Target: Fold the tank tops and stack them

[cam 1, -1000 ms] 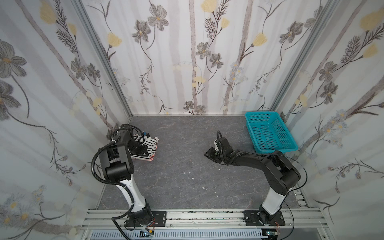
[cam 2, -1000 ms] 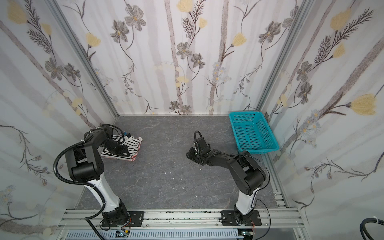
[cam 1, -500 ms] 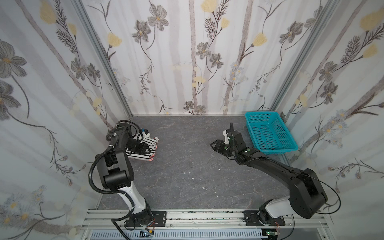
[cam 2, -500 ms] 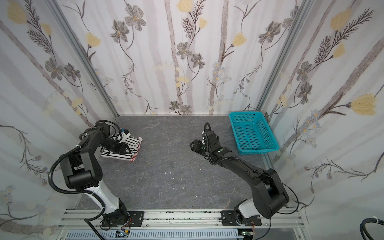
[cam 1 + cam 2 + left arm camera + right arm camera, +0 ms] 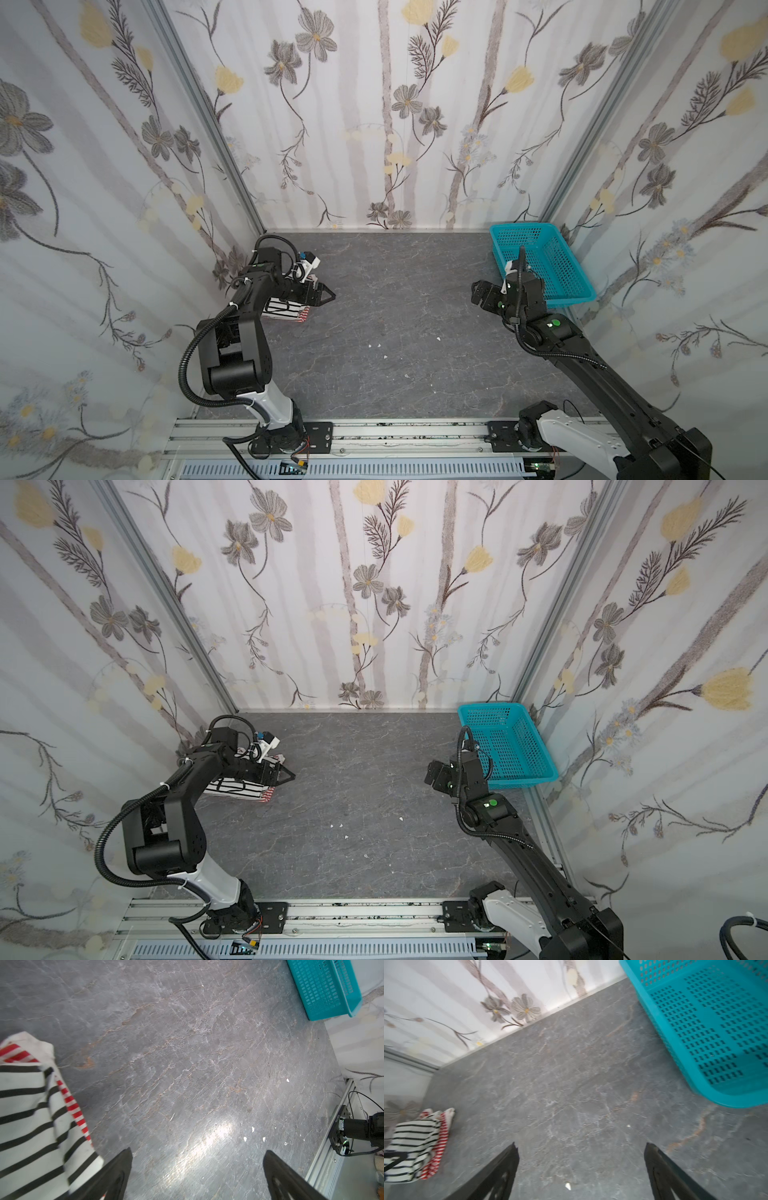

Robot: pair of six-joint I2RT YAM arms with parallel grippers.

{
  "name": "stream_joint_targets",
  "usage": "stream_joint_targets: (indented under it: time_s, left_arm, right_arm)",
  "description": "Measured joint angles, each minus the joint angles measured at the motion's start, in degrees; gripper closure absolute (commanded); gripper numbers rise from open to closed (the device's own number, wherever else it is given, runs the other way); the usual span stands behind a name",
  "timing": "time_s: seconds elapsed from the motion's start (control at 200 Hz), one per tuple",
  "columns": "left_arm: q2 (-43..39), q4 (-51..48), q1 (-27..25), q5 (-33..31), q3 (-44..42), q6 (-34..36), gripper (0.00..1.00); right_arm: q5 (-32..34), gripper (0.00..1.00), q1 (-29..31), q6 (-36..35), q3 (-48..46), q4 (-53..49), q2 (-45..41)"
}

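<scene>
Enclosure: three walls (image 5: 395, 104) papered in a pale floral print, with an aluminium rail (image 5: 395, 432) along the near edge carrying both arm bases. The tabletop (image 5: 395, 332) is a dark grey marbled sheet, mostly bare, with one glare patch in the left wrist view. A teal basket (image 5: 573, 300) sits at far right against the wall, nothing visible in it. The tank tops lie at the left side, mid-depth, close to the left wall. The black-and-white top (image 5: 25, 1115) is folded and rests on the red-and-white top (image 5: 72, 1105), whose red stripes show only as a margin along the stack's right side. Long axis of the stack: cannot tell, since the left arm covers its far part in both top views; the visible near edge runs roughly left-right. The left gripper (image 5: 198, 1151) hangs over the stack's right edge, fingers pointing right toward table centre, jaws spread wide with nothing between them. One finger sits just beside the black-and-white hem, contact not resolvable. The right gripper (image 5: 579, 1145) is well apart, above the table by the basket's near-left corner, jaws likewise wide and empty. Key relation: the stack lies left of the left fingertips and about level with them in depth, so the left arm is by far the nearer. Judgement: fold-and-stack looks essentially complete; what remains is a clean lift-off without snagging the top layer. A few white specks (image 5: 378, 345) lie near table centre.
</scene>
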Motion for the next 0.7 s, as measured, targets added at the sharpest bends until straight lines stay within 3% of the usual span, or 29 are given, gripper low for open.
stream_joint_targets:
  time_s: [0.125, 0.39, 0.53, 0.7]
  left_arm:
    - [-2.73, 13.73, -2.19, -3.87, -7.04, -7.43, 0.00]
    - [-7.48, 43.85, -8.76, -22.10, -23.85, -22.86, 0.00]
    - [-13.20, 62.34, -10.80, -28.85, -35.85, -25.33, 0.00]
    - [-12.11, 76.37, -11.17, -34.62, -40.02, -25.57, 0.00]
  right_arm:
    - [4.48, 0.08, -2.43, -3.91, -6.91, 1.22, -1.73]
    - [4.13, 0.09, -6.08, -11.15, -17.99, 13.75, -3.54]
    - [3.32, 0.10, -8.07, -13.16, -18.67, 19.47, -1.77]
    - [0.83, 0.11, -11.50, -17.35, -18.88, 25.31, 0.33]
